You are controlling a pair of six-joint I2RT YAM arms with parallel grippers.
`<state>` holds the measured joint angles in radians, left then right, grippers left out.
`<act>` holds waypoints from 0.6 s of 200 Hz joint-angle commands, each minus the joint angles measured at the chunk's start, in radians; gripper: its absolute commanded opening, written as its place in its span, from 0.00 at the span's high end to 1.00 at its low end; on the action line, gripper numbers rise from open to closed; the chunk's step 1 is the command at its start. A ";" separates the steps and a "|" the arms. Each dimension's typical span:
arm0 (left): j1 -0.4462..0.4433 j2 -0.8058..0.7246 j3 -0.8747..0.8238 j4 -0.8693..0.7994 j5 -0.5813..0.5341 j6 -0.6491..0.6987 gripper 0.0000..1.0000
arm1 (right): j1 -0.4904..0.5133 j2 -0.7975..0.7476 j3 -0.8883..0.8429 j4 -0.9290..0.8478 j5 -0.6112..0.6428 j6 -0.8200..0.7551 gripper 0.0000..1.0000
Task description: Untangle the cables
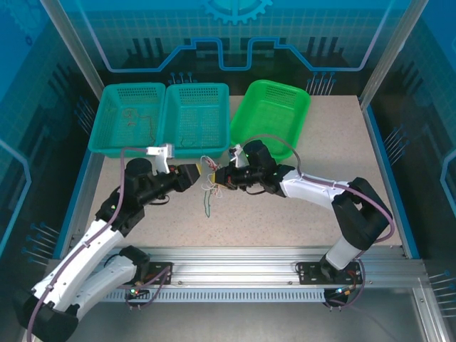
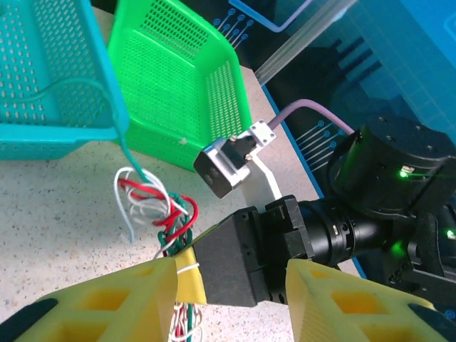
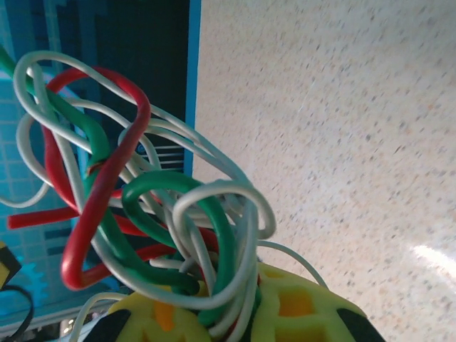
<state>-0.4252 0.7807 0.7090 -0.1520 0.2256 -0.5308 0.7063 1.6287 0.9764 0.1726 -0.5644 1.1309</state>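
Note:
The cables [image 1: 208, 184] are a knot of thin red, white and green wires held above the table between my two grippers. One green strand [image 1: 206, 206] hangs down toward the tabletop. My right gripper [image 3: 249, 303] is shut on the cables [image 3: 149, 206], which loop out of its yellow fingertips. In the left wrist view the cables [image 2: 160, 206] stick out past the right gripper [image 2: 185, 272]. My left gripper [image 2: 231, 269] is open, and its yellow fingers [image 2: 107, 299] are still short of the right gripper without touching the wires. From above, the left gripper [image 1: 195, 173] faces the right gripper [image 1: 222, 178].
Two teal baskets [image 1: 107, 121] [image 1: 222, 114] and a green basket [image 1: 299, 117] stand in a row at the back of the table. Thin wires lie in the left teal one. In the left wrist view the green basket [image 2: 178, 85] and a teal basket [image 2: 107, 78] sit just behind the knot.

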 commanded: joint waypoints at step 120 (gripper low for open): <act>0.006 0.210 -0.004 0.172 0.015 -0.086 0.83 | 0.044 -0.064 0.082 -0.035 -0.127 0.023 1.00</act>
<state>-0.4217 0.9905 0.7090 -0.0044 0.2646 -0.5930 0.7349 1.5864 1.0214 0.1387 -0.6479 1.1564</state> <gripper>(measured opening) 0.279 0.102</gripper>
